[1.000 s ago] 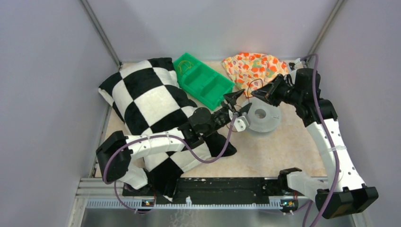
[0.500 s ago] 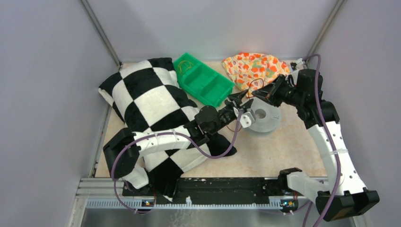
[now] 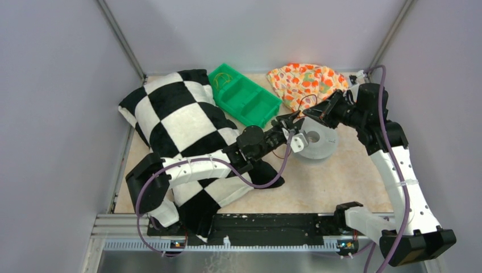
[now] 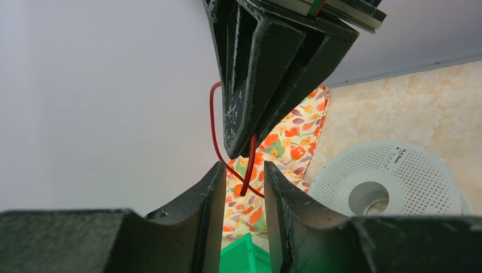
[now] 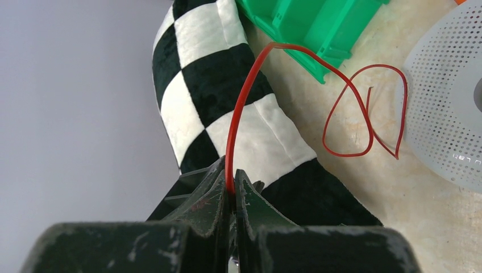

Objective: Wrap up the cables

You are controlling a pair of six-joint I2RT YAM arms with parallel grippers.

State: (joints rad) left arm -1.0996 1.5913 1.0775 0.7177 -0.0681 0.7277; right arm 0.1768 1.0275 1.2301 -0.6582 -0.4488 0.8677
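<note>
The cable (image 5: 239,108) is a thin red wire. My right gripper (image 5: 230,172) is shut on it. From those jaws it arches up, then falls into loose loops (image 5: 364,114) on the table beside a grey perforated disc (image 5: 449,102). In the left wrist view the right gripper (image 4: 236,149) points down from above, and a short cable end (image 4: 248,170) hangs from it. That end sits between the fingers of my left gripper (image 4: 243,170), which stand narrowly apart and do not touch it. From above, the left gripper (image 3: 289,123) meets the right gripper (image 3: 310,115) over the disc (image 3: 316,143).
A green divided bin (image 3: 244,99) lies behind the grippers. A black-and-white checkered pillow (image 3: 176,119) covers the left of the table under the left arm. A floral cloth (image 3: 304,79) lies at the back right. Grey walls close in on three sides.
My left gripper has moved slightly beside the right gripper's tips, and its jaws have narrowed around the hanging cable end. The right gripper has barely shifted.
</note>
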